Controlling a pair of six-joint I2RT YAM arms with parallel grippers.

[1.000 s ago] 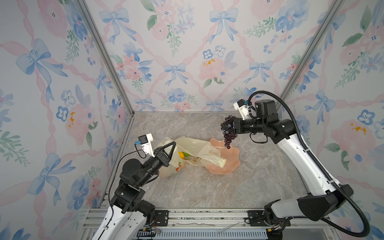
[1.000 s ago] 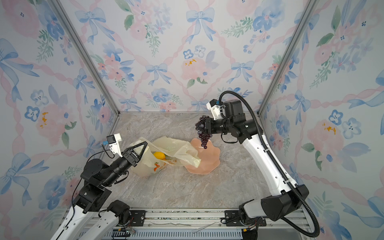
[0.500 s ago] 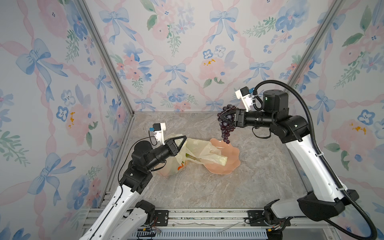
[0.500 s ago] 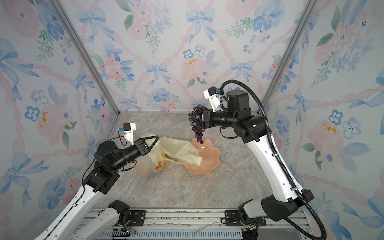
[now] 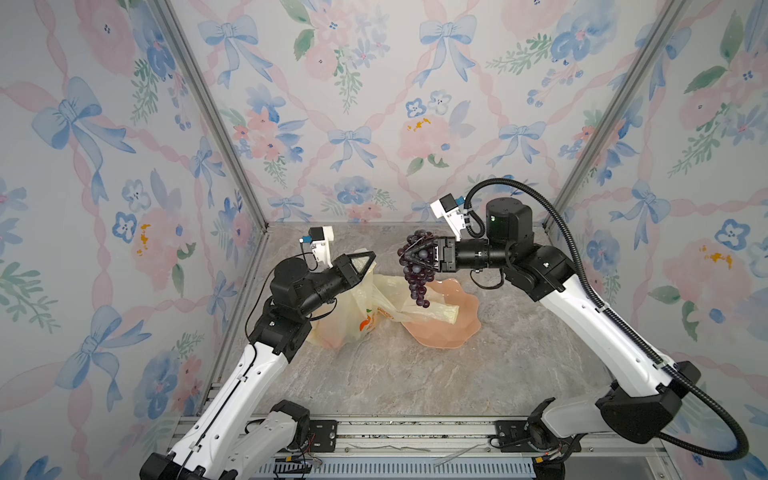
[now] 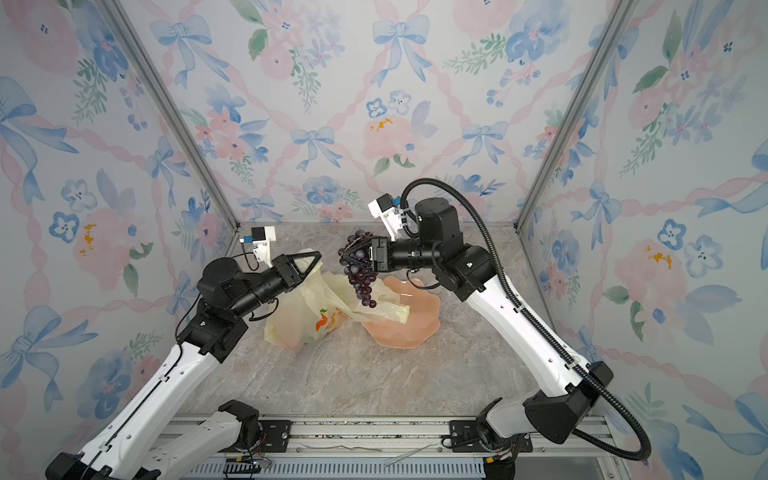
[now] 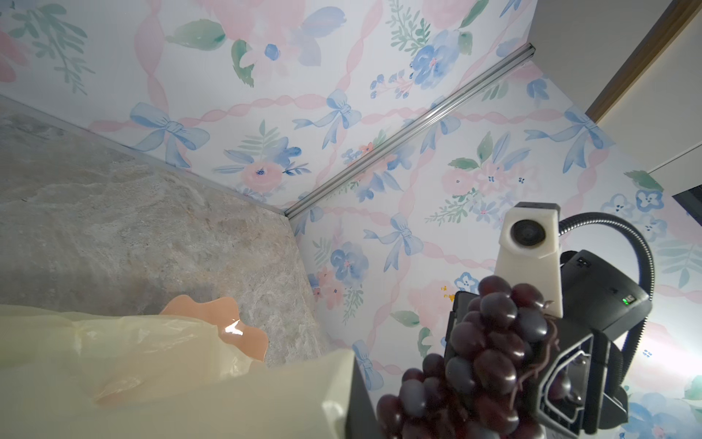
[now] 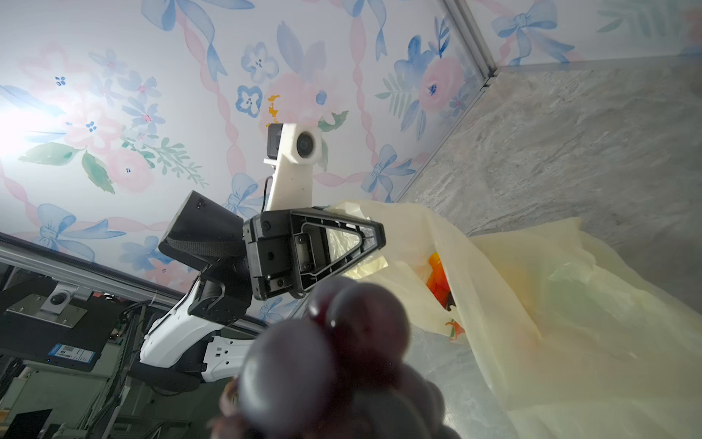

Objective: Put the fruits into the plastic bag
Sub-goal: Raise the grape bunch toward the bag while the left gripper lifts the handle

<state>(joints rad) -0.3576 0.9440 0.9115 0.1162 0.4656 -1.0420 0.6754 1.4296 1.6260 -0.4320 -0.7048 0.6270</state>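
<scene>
**Right gripper.** The right gripper [image 5: 417, 255] is clamped on the upper cluster of a dark purple, glossy toy grape bunch [image 5: 417, 280]. The jaws stand partly apart around the berries. The bunch hangs free above the near-bag edge of the wavy-edged pink dish [image 5: 461, 328], touching nothing below.

**Left gripper.** The left gripper [image 5: 368, 258] is raised beyond that same edge of the dish, with its jaws together. In the right wrist view, pale film runs between its fingers [image 8: 364, 228]. We judge that it pinches the rim of the thin, translucent pale-yellow plastic bag [image 5: 349, 320] and lifts the mouth.

**Plastic bag.** The body of the bag rests just beside the dish, and one handle [image 5: 436, 312] is draped onto the dish. An orange shape [image 8: 437, 279] shows at the mouth. We cannot tell whether it is print or fruit.

**Handling.**
- We judge the grape bunch to be light.
- Its berries are smooth and rounded, so a pad can slide off a single one.
- The lower part dangles and is likely to swing in transit.
- The sound hold is the dense top by the brown stem [image 7: 549, 338], where the right gripper has it.
- The plastic bag is limp and will collapse if released. It should be held at the rim or by a handle, never by the body.

**Risk.** The dangling tip may snag the raised rim instead of clearing it.
</scene>
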